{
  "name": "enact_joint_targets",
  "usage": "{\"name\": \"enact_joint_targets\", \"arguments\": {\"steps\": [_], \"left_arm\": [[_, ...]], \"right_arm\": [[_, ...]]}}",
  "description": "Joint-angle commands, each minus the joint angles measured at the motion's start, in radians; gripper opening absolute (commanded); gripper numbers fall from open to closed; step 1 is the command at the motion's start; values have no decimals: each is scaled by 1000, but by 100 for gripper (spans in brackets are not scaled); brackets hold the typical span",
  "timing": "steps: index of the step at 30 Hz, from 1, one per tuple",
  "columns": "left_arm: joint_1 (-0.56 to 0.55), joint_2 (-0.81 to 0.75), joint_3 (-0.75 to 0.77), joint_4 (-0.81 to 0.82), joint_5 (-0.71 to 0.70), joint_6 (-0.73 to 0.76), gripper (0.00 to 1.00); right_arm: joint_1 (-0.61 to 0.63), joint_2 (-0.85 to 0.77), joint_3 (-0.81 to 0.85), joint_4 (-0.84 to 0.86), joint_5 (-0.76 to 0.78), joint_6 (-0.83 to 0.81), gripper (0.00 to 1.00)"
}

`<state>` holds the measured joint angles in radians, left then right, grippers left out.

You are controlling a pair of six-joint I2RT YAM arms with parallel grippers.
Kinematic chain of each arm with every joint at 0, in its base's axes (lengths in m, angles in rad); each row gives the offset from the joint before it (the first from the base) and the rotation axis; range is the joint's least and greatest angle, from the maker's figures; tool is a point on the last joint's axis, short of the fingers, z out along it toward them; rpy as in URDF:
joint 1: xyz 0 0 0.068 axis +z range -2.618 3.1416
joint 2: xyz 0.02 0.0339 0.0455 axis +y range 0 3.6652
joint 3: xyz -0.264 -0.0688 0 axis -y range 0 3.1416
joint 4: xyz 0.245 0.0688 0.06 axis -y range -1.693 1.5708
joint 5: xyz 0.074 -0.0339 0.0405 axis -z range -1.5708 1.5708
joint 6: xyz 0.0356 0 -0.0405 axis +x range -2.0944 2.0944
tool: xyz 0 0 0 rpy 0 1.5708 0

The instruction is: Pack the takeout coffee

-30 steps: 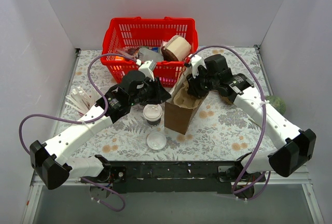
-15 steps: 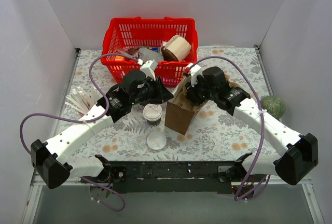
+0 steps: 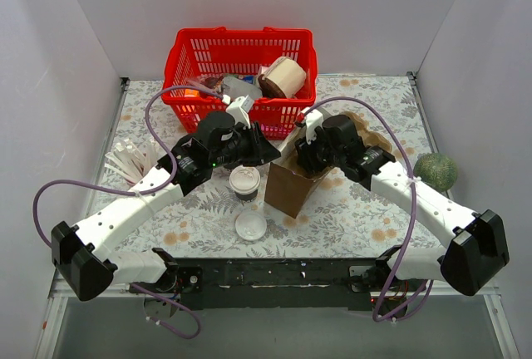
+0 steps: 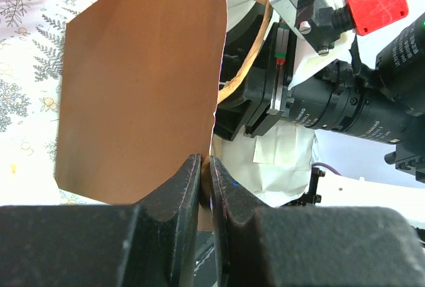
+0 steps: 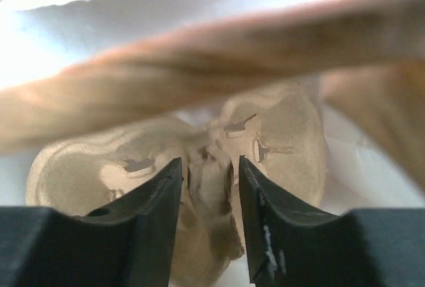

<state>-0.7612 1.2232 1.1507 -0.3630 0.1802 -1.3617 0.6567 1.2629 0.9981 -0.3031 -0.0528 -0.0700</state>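
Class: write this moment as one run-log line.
left gripper: shut on paper bag rim | right gripper: open inside bag | takeout coffee: on table, unpacked

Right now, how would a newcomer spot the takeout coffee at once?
From the red basket, come forward to the brown paper bag. The takeout coffee stands just left of it: a small dark cup wearing a white lid, unlike the loose lid lying flat just in front of it.

Both arms reach inward; left gripper point(image 4: 206, 163) pinches paper bag point(image 4: 139, 81) edge; right gripper point(image 5: 209, 165) jaws apart
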Motion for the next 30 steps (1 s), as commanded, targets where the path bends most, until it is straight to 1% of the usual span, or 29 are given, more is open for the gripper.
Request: {"name": "enact_joint_targets", "arguments": {"steps": [1,2,4,5,8,10,11,12,14,15,16,17,19,20,21,23,26,27,28,30], "left_arm": [[0,1,-16,18,21,-5,10],[0,-2,-16,16,19,-5,10],[0,-5,-16,18,16,-4,10],[0,-5,-16,16,15,-4,10],[0,-10,-17,18,12,-2,10],[0,-10,-20,16,2,-2,10],[0,-10,-22,16,1,-2,10],[0,-11,-23,16,-2,-2,10],[0,-11,-23,18,-2,-2,10],[0,-11,-23,16,-4,-2,10],[0,-11,-23,16,-8,-2,10],[0,-10,-22,16,-11,-4,10],[0,-7,-16,13,-27,-4,10],[0,-5,-13,6,-30,-4,10],[0,-4,-11,4,-38,-2,10],[0,-2,-13,7,-45,-10,10],[0,10,-14,13,-36,-13,9],[0,10,-11,15,-35,-16,7],[0,12,-9,16,-28,-14,3],[0,10,-14,25,-16,-17,2]], "right_arm": [[6,-10,14,10,-28,33,53],[6,-10,23,-5,-33,38,61],[6,-13,48,-48,-25,45,68],[6,-11,78,-62,-16,61,73],[4,-2,161,-155,8,64,82],[6,12,203,-206,-1,104,85],[6,18,230,-265,-2,110,86],[6,24,267,-287,-1,121,86],[6,30,290,-339,-16,116,86],[6,30,298,-356,-50,105,84],[6,33,298,-370,-74,86,81],[6,38,300,-390,-94,79,75],[6,50,298,-453,-157,75,69],[6,56,300,-482,-177,73,60],[6,67,303,-531,-206,73,54],[4,72,297,-559,-208,90,47],[6,88,261,-574,-274,84,44],[6,104,249,-573,-288,85,43],[6,110,240,-574,-289,85,43],[6,136,209,-561,-332,84,41]]}}
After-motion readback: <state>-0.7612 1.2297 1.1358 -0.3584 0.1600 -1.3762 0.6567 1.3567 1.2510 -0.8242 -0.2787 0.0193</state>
